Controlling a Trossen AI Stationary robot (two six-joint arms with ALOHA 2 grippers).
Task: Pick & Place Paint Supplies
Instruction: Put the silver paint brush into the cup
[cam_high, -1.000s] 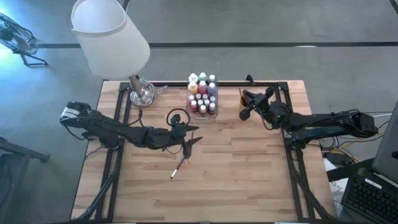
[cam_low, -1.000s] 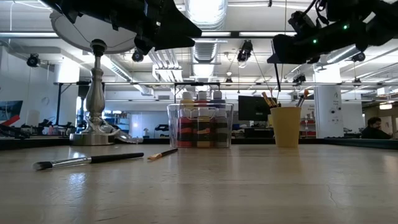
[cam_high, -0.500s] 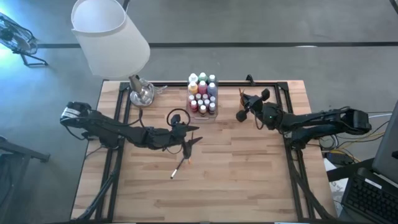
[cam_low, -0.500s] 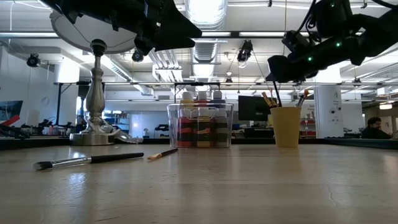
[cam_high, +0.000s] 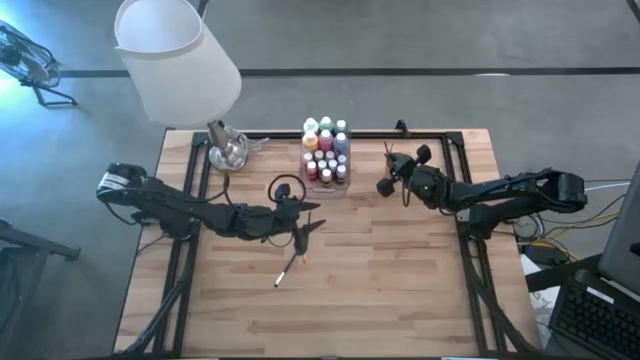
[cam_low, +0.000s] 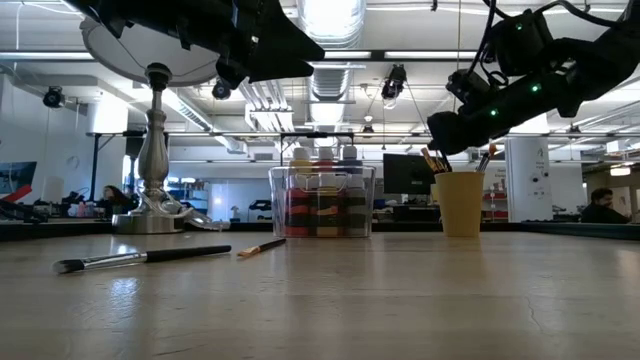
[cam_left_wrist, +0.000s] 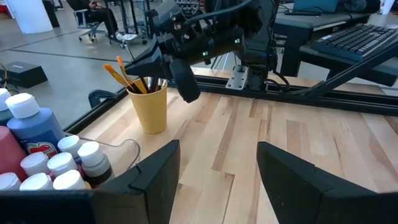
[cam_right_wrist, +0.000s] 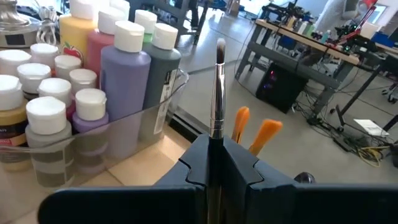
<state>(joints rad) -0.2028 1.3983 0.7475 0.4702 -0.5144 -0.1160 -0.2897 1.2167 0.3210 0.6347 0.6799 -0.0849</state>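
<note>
A clear box (cam_high: 326, 158) of white-capped paint bottles (cam_right_wrist: 124, 68) stands at the table's far middle. Right of it is the yellow cup (cam_low: 460, 203) with brushes in it. My right gripper (cam_high: 385, 185) hovers above and just near of the cup, shut on a thin paintbrush (cam_right_wrist: 218, 93). My left gripper (cam_high: 301, 227) hangs open over the table's middle, nothing between its fingers (cam_left_wrist: 155, 177). Below it, a dark-handled brush (cam_high: 288, 270) and a small orange-tipped brush (cam_low: 260, 246) lie flat on the wood. My right gripper pinches the paintbrush's handle (cam_right_wrist: 216, 134) between its two fingers, just behind the metal ferrule. The brush stands across the fingers, its bristle end (cam_right_wrist: 220, 46) sticking up above them. It is lifted clear of the table, standing nearly upright, its handle end down in the cup.
A lamp with a white shade (cam_high: 177, 58) and a metal base (cam_high: 228, 150) stands at the far left corner. A dark cable loop (cam_high: 285, 187) lies left of the box. Bare wood spreads over the near half of the table (cam_high: 380, 300).
My right gripper, still shut on the brush, has come down and drifted a little toward the table's left, tipping its nose lower beside the yellow cup.
</note>
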